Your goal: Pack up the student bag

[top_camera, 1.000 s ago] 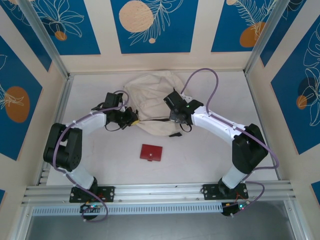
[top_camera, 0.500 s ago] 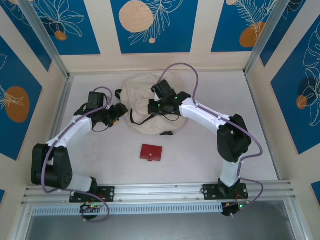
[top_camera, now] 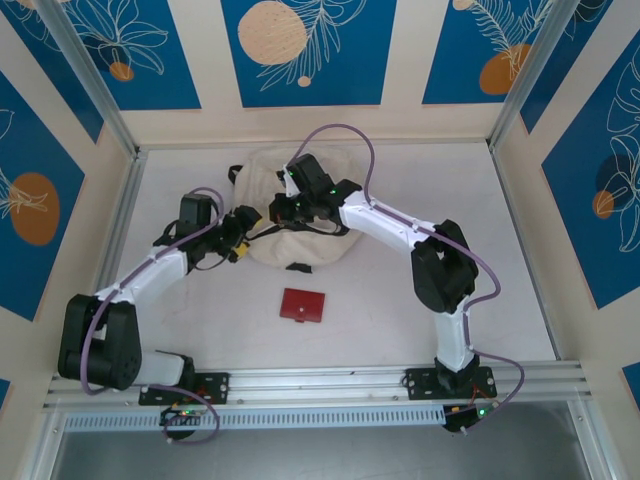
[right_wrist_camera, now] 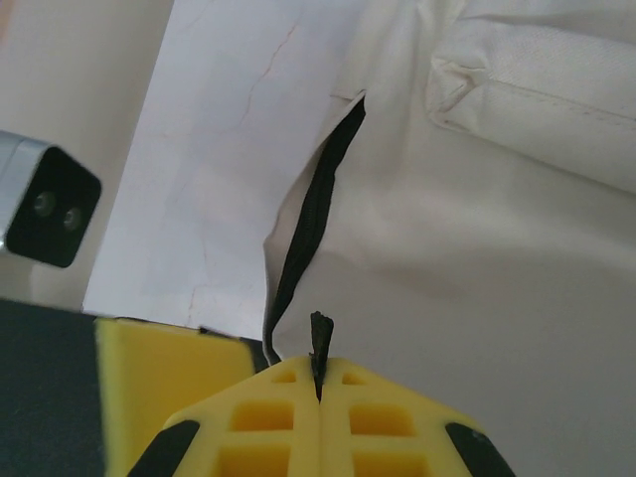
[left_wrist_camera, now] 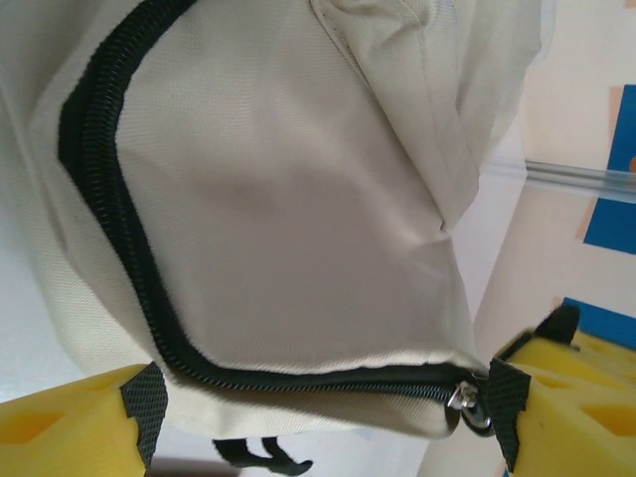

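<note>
Blue-and-cream patterned walls [top_camera: 300,50] are seen around a white worktop [top_camera: 400,300], toward the back of which the student bag [top_camera: 300,248] is laid, slumped and cream-coloured, between the two arms. The left end effector [left_wrist_camera: 318,417] is held spread wide at a rounded corner of the bag, where a black zipper [left_wrist_camera: 99,199] is curved round a fabric panel and its metal pull [left_wrist_camera: 465,402] is found just beside one yellow finger, nothing being gripped. The right end effector [right_wrist_camera: 318,383] is pressed together on a thin black tab [right_wrist_camera: 320,333] of the bag, with creased pale fabric beyond.
</note>
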You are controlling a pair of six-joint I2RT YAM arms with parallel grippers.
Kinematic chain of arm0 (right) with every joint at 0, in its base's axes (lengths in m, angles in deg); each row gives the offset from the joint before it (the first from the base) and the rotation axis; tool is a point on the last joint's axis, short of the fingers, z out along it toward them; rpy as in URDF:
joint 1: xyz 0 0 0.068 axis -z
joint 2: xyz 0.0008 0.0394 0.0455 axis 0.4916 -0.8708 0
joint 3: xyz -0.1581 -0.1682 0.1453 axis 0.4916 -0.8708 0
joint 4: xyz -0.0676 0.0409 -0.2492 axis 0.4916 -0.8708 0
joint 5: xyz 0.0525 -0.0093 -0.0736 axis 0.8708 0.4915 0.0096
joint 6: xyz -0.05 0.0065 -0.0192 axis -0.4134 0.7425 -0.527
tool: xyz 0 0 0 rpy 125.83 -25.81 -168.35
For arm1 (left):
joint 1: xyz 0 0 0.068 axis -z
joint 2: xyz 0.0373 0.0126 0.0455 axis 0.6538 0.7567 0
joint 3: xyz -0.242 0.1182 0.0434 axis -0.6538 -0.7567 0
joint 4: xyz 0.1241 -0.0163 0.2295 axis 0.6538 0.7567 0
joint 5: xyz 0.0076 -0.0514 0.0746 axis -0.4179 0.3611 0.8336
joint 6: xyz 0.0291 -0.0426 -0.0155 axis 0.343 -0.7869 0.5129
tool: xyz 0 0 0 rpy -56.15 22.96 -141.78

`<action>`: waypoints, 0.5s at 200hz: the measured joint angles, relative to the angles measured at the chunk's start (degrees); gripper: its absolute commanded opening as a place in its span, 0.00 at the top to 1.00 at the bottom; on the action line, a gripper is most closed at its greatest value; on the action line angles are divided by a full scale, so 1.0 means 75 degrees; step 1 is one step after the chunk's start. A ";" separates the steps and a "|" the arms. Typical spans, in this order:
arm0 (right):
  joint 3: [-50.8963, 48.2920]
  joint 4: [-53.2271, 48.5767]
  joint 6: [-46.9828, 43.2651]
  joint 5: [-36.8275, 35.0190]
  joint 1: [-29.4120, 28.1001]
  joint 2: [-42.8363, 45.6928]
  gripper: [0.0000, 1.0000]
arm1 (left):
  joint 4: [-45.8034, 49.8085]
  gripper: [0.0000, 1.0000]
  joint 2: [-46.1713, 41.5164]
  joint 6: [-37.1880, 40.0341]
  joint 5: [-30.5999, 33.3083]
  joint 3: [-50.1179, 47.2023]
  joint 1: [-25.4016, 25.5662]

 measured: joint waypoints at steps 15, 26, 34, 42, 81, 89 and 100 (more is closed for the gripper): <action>-0.0172 0.0044 0.0058 0.0000 -0.0032 0.0102 1.00 | -0.0248 0.16 0.0192 -0.0347 0.0090 -0.0050 0.0096; -0.0358 0.0061 0.0108 0.0000 -0.0064 0.0219 1.00 | -0.0423 0.16 0.0329 -0.0603 0.0184 -0.0117 0.0213; -0.0493 0.0079 0.0114 -0.0003 -0.0093 0.0306 1.00 | -0.0554 0.17 0.0396 -0.0787 0.0297 -0.0189 0.0309; -0.0618 0.0082 0.0137 -0.0006 -0.0128 0.0393 1.00 | -0.0632 0.17 0.0446 -0.0962 0.0385 -0.0256 0.0399; -0.0968 0.0073 0.0195 -0.0160 -0.0294 0.0740 1.00 | -0.0836 0.30 0.0565 -0.1539 0.0883 -0.0414 0.0551; -0.0982 0.0061 0.0195 -0.0224 -0.0326 0.0758 1.00 | -0.0863 0.37 0.0580 -0.1536 0.0968 -0.0414 0.0554; -0.0991 0.0029 0.0195 -0.0312 -0.0367 0.0764 1.00 | -0.0906 0.49 0.0592 -0.1638 0.1078 -0.0414 0.0554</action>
